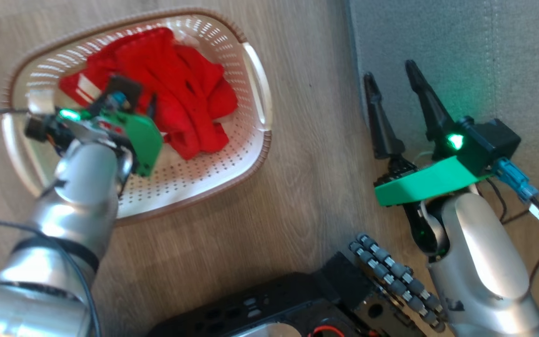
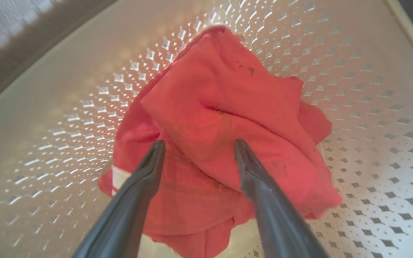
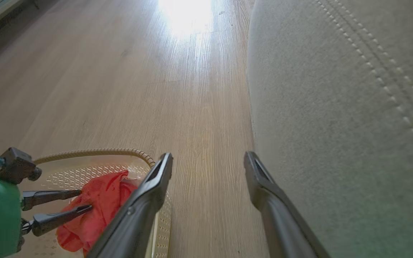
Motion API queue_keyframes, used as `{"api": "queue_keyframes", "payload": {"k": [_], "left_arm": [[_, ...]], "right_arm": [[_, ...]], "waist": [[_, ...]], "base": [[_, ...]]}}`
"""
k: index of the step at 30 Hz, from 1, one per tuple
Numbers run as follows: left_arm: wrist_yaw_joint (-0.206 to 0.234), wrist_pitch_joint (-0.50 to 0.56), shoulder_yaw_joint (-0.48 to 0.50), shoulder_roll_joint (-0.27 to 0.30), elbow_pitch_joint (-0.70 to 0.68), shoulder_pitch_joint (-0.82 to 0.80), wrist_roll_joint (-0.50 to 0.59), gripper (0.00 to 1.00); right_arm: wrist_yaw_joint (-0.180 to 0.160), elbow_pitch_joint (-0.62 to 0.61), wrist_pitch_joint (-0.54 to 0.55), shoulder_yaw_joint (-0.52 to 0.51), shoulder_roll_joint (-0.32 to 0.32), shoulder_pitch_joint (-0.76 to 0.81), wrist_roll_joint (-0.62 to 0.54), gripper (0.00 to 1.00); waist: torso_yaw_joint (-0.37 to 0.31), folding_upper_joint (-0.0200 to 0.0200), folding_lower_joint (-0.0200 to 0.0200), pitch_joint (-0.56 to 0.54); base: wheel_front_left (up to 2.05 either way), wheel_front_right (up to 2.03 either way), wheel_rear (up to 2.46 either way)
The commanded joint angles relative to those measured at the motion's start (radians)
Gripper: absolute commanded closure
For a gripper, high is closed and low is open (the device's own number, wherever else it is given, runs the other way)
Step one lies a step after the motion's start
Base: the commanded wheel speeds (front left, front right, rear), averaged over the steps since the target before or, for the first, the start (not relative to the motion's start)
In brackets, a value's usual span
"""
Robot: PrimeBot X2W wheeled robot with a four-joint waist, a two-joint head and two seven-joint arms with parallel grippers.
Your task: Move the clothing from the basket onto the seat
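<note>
At the far left of the head view, your left arm (image 1: 82, 187) reaches down into the basket (image 1: 256, 140), which stands on the wooden floor (image 1: 307, 187). Your left gripper (image 2: 199, 142) points into the heap of clothing (image 1: 180, 93). Its jaws are spread wide, with a fold of red cloth lying between the two fingertips (image 2: 158, 147). From the wrist view you cannot tell whether the tips press into the fabric or rest just above it, and nothing is pinched. All the clothing lies bunched in the middle of the basket, with a white stripe (image 1: 82, 89) showing at its left edge.

Further right there is bare floor, then your right gripper (image 1: 391, 71). It is well apart from the basket, its jaws are also spread wide, and it holds nothing. Its outer finger (image 1: 426, 100) stands against the edge of the seat (image 1: 461, 47), the grey-green cushion at the far right with a stitched seam (image 3: 375, 57).
</note>
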Motion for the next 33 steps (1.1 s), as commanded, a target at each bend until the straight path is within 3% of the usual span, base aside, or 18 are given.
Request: {"api": "queue_keyframes", "payload": {"k": [1, 7, 12, 17, 18, 19, 20, 26, 33], "left_arm": [[0.007, 0.002, 0.024, 0.023, 0.000, -0.001, -0.009, 0.00], [0.001, 0.083, 0.023, 0.037, 0.043, -0.075, -0.019, 0.00], [-0.056, 0.172, 0.012, 0.034, 0.056, -0.096, -0.031, 0.00], [-0.073, 0.248, 0.009, 0.032, 0.060, -0.107, -0.045, 0.00], [-0.070, 0.250, 0.008, 0.033, 0.060, -0.107, -0.046, 0.09], [-0.067, 0.250, 0.009, 0.033, 0.061, -0.107, -0.049, 0.59], [-0.069, 0.252, 0.011, 0.032, 0.061, -0.107, -0.055, 1.00], [-0.080, 0.199, 0.026, 0.026, 0.061, -0.100, -0.088, 1.00], [-0.108, 0.152, 0.019, 0.005, 0.062, -0.026, -0.114, 1.00]], "right_arm": [[0.000, -0.031, -0.009, 0.026, -0.007, 0.019, 0.005, 0.00], [0.000, -0.044, -0.009, 0.059, -0.007, 0.009, 0.014, 0.00], [0.000, -0.043, -0.009, 0.071, -0.007, 0.008, 0.050, 0.00], [0.000, -0.042, -0.009, 0.076, -0.007, 0.006, 0.025, 0.00], [0.000, -0.042, -0.009, 0.076, -0.007, 0.007, 0.025, 0.00], [0.000, -0.043, -0.009, 0.076, -0.007, 0.007, 0.027, 0.00], [0.000, -0.044, -0.009, 0.076, -0.007, 0.007, 0.027, 0.00], [0.000, -0.036, -0.009, 0.082, -0.007, -0.007, 0.034, 0.00], [0.000, -0.006, -0.009, 0.069, -0.007, -0.007, 0.023, 0.00]], "waist": [[-0.021, 0.0001, -0.0001, 0.026], [-0.040, 0.0001, -0.0001, 0.057], [-0.045, 0.0001, -0.0001, 0.060], [-0.047, 0.0001, -0.0001, 0.064], [-0.047, 0.0001, -0.0001, 0.064], [-0.046, 0.0001, -0.0001, 0.064], [-0.046, 0.0001, -0.0001, 0.064], [-0.042, 0.0001, -0.0001, 0.055], [-0.016, 0.0001, -0.0001, -0.046]], "base": [[0.00, 0.00, 0.00], [0.00, 0.00, 0.00], [0.00, 0.00, 0.00], [0.00, 0.00, 0.00], [0.00, 0.00, 0.00], [0.00, 0.00, 0.00], [0.00, 0.00, 0.00], [0.00, 0.00, 0.00], [0.00, 0.00, 0.00]]}}
